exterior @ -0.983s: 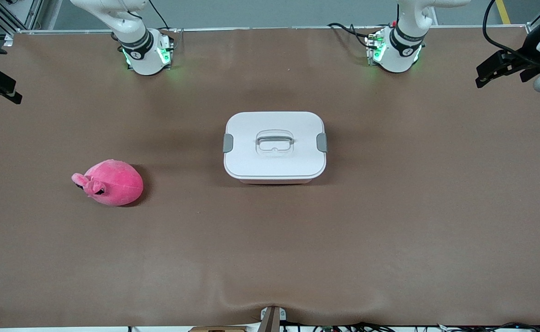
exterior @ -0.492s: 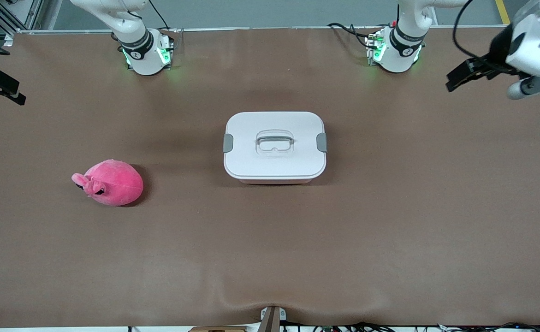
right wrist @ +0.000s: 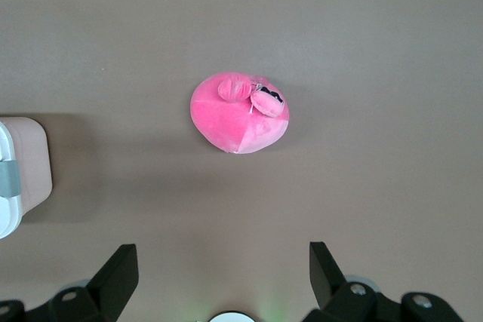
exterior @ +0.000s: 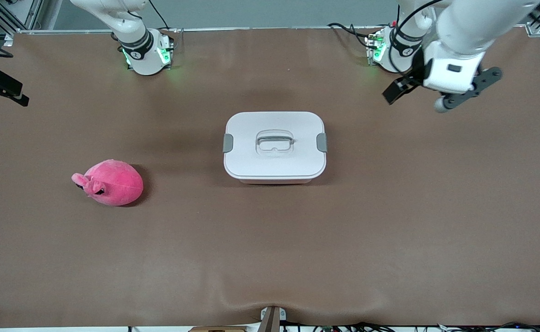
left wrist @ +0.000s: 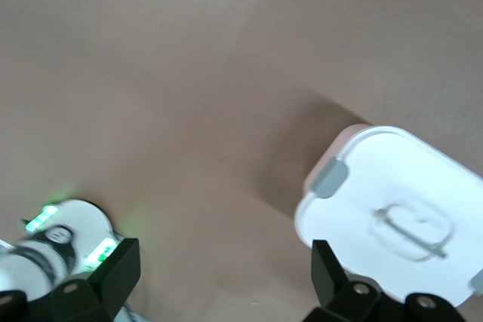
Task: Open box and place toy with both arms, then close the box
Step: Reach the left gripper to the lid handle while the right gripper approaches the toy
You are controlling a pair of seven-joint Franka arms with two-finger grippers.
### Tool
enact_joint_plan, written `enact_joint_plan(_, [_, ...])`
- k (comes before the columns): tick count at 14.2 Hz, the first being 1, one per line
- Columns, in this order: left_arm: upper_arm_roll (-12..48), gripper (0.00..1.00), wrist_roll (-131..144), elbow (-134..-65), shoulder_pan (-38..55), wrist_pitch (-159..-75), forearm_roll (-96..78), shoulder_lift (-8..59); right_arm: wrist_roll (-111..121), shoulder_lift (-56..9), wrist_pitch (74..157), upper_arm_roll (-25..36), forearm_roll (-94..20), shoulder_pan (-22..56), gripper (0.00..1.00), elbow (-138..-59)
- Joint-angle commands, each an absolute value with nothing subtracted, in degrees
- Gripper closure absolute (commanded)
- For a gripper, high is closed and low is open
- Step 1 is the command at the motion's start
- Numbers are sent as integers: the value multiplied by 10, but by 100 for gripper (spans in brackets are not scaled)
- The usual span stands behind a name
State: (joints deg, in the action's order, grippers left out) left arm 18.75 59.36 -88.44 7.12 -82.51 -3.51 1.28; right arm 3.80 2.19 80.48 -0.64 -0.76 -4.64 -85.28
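The box [exterior: 274, 145], pale pink with a white lid, stands shut at the table's middle, its grey clips [exterior: 228, 143] down on both short sides. In the left wrist view the box [left wrist: 392, 209] lies beside one finger. The toy [exterior: 108, 182], a bright pink plush, lies on the cloth toward the right arm's end, nearer the camera than the box. My left gripper [exterior: 392, 94] hangs open and empty over bare cloth between its base and the box [left wrist: 223, 262]. My right gripper [exterior: 9, 92] hangs open and empty at the right arm's end of the table [right wrist: 223, 262], looking down on the toy [right wrist: 240, 113].
Brown cloth [exterior: 270, 249] covers the whole table. The two arm bases [exterior: 147, 53] [exterior: 396, 50] glow green along the edge farthest from the camera. A small bracket [exterior: 272, 318] sits at the nearest edge.
My left gripper has swung in from the left arm's end of the table toward the box. The right gripper has drifted slightly inward. Box and toy have not moved.
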Motion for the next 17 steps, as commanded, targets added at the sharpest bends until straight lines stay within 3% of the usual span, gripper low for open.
enact_joint_plan(1, [224, 0, 676, -905, 69, -866, -41, 18, 35, 23, 799, -9, -12, -49, 0, -852])
enact_joint_plan(6, [305, 0, 882, -933, 76, -941, -33, 60, 37, 24, 804, -10, -12, -45, 0, -852])
enact_joint_plan(17, [310, 0, 1312, -925, 201, -1099, 108, 206, 33, 11, 850, -11, -12, -40, 0, -875])
